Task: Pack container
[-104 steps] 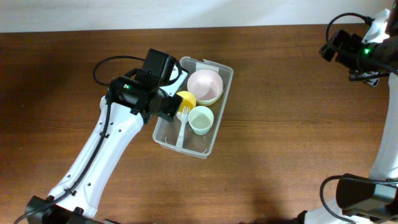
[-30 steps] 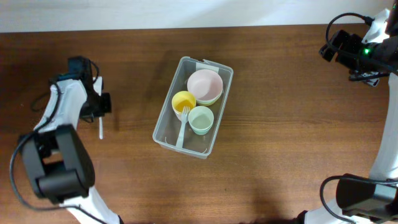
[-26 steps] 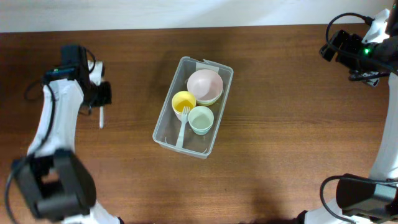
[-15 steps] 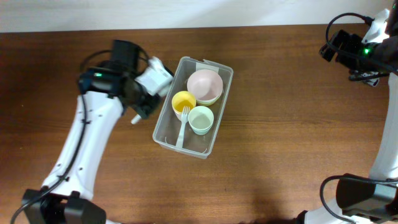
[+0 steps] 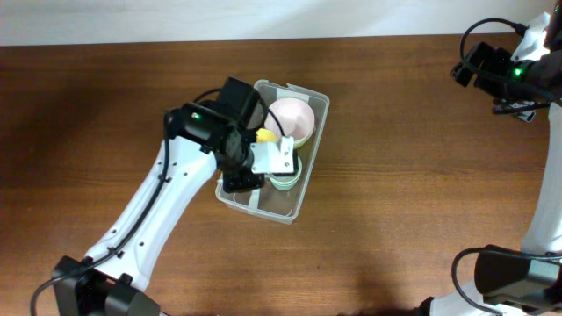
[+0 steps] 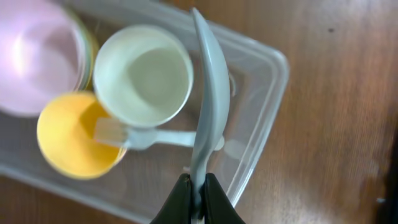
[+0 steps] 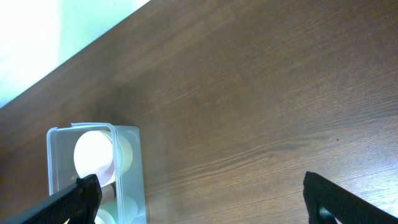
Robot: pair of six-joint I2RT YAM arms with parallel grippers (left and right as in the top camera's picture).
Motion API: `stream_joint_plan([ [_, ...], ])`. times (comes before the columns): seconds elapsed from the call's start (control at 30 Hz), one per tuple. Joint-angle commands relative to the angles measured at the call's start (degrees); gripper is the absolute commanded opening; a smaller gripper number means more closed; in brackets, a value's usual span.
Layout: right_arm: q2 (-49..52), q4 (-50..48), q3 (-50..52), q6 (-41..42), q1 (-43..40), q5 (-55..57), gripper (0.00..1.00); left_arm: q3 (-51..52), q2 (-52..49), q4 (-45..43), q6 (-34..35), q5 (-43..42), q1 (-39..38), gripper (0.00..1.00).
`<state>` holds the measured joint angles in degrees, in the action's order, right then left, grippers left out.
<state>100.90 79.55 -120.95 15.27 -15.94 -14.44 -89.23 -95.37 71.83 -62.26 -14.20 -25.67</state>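
Note:
The container [image 5: 309, 167] is a clear plastic bin in the middle of the table. It holds a pink bowl [image 5: 292, 117], a yellow cup [image 6: 73, 135], a pale green cup [image 6: 142, 74] and a white fork [image 6: 158, 138]. My left gripper [image 6: 199, 190] hangs over the bin's near half, shut on the end of a pale utensil [image 6: 209, 93] seen edge-on. The utensil reaches across the bin beside the green cup. My right gripper [image 7: 205, 208] is far off at the table's back right, wide open and holding nothing.
In the overhead view the left arm [image 5: 167, 211] crosses the table from the front left and hides part of the bin. Bare brown wood [image 5: 404, 193] lies all around the bin. The right arm [image 5: 514, 70] stays by the right edge.
The left arm was at the table's left with a white utensil in its gripper. It has swung right with the utensil and now hangs over the container. The right arm has not moved.

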Motion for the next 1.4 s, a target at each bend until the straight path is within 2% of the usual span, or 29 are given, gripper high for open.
stream_joint_plan([
  [0.0, 0.1, 0.0, -0.1, 0.3, -0.2, -0.1, 0.99, 0.7, -0.4, 0.2, -6.9, -3.1, -0.3, 0.09],
  [0.07, 0.1, 0.0, -0.1, 0.3, -0.2, -0.1, 0.99, 1.7, -0.7, -0.2, -9.3, -4.5, -0.3, 0.12],
  [0.27, 0.1, 0.0, -0.1, 0.3, -0.2, -0.1, 0.99, 4.1, -4.9, -2.8, -9.6, -4.2, -0.3, 0.19],
  [0.4, 0.1, 0.0, -0.1, 0.3, -0.2, -0.1, 0.99, 4.0, -6.6, -3.7, -9.3, -1.9, -0.3, 0.16],
  [0.57, 0.1, 0.0, -0.1, 0.3, -0.2, -0.1, 0.99, 2.4, -5.6, -3.3, -6.2, -2.0, -0.3, 0.18],
  [0.83, 0.1, 0.0, -0.1, 0.3, -0.2, -0.1, 0.99, 1.3, -3.7, -3.3, -5.2, -1.4, -0.3, 0.2],
  [0.87, 0.1, 0.0, -0.1, 0.3, -0.2, -0.1, 0.99, 0.9, -3.4, -4.0, -3.2, -0.7, -0.3, 0.98],
  [1.07, 0.1, 0.0, -0.1, 0.3, -0.2, -0.1, 0.99, -5.5, -0.3, -7.8, 16.9, 9.2, 3.0, 1.0],
  [1.23, 0.1, 0.0, -0.1, 0.3, -0.2, -0.1, 0.99, -13.5, 2.4, -6.6, 45.5, 24.0, 9.9, 1.0],
  [1.37, 0.1, 0.0, -0.1, 0.3, -0.2, -0.1, 0.99, -15.3, 5.9, -4.9, 58.9, 22.9, 19.5, 1.0],
])
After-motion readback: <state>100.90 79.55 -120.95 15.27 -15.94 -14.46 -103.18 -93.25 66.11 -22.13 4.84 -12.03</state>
